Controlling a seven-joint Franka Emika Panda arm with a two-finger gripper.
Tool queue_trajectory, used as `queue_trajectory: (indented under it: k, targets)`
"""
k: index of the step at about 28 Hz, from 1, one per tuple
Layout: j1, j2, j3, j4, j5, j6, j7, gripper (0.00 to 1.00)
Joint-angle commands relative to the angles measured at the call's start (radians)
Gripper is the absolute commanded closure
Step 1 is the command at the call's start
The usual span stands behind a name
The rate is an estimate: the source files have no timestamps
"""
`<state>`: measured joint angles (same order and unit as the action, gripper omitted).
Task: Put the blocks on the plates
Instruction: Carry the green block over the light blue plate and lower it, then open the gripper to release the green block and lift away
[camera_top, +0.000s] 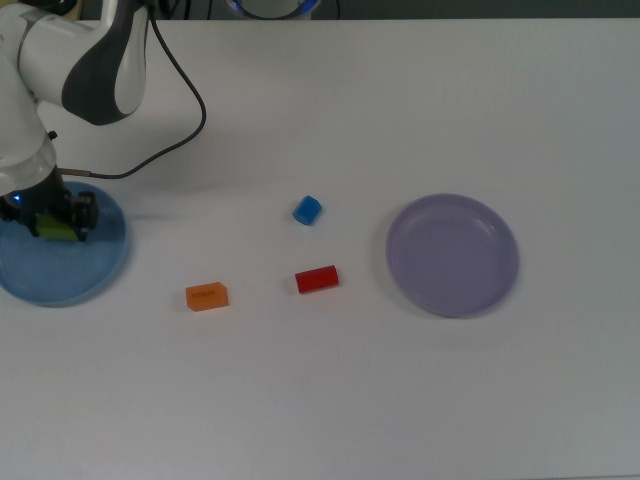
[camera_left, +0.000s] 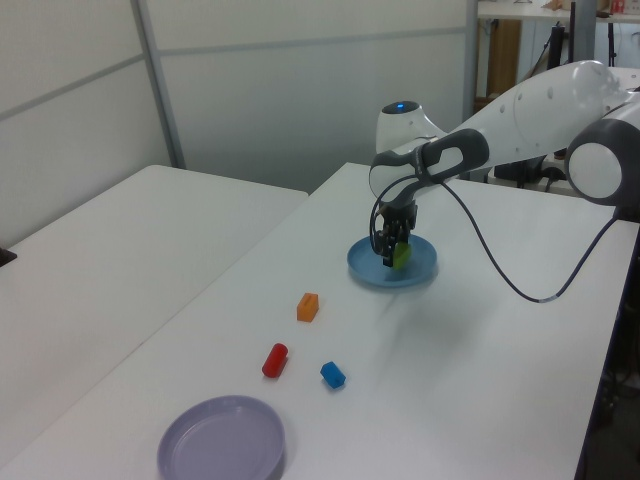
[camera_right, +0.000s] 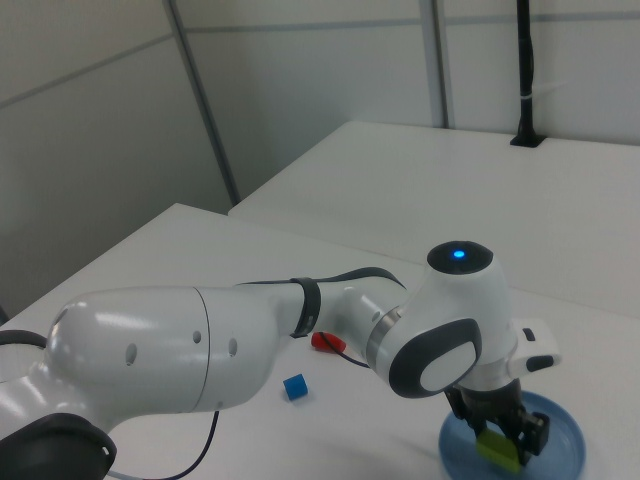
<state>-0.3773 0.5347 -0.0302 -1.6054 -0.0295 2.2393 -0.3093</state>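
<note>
so the arm's parked right over the light blue plate (camera_top: 90, 270) at the top view's far left, and the pincer (camera_top: 55, 222) is pinching the green block (camera_top: 60, 229) between its two fingers. from the right view you can see the block sitting low between them, tilted a bit rather than flat, just above the plate floor. can't honestly tell if it's touching the plate or hanging a hair above it. makes sense it's held like that: low over the dish means when the fingers let go the block only has a tiny drop and shouldn't bounce out over the rim.

it's over the part of the plate toward the top view's upper left rather than dead centre, but well inside the rim as far as i can see, so my guess is the release is the step in hand.

the other three are out on the white table (camera_top: 400, 400), well apart from the pincer: orange block (camera_top: 207, 296) nearest the blue plate, red block (camera_top: 317, 279) further toward the top view's right, and the little blue block (camera_top: 307, 210) above that one. none of them are touching each other. the lavender plate (camera_top: 452, 255) is way over on the top view's right with nothing in it, so i'd say one of four blocks is nearly sorted.

the black cable (camera_top: 170, 100) loops off the arm over the table, clear of everything.
</note>
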Motion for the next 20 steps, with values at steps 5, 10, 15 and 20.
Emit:
queue_trajectory:
  k: [5,10,15,20]
  targets:
    - [0.011,0.007,0.001,0.005,-0.015,0.013,0.004,0.0]
    - [0.014,0.004,0.003,0.007,-0.012,0.011,0.006,0.0]
    - [0.037,-0.005,0.007,0.013,0.003,0.011,0.01,0.0]
    - [0.083,-0.03,0.007,0.013,0.005,0.011,0.051,0.0]
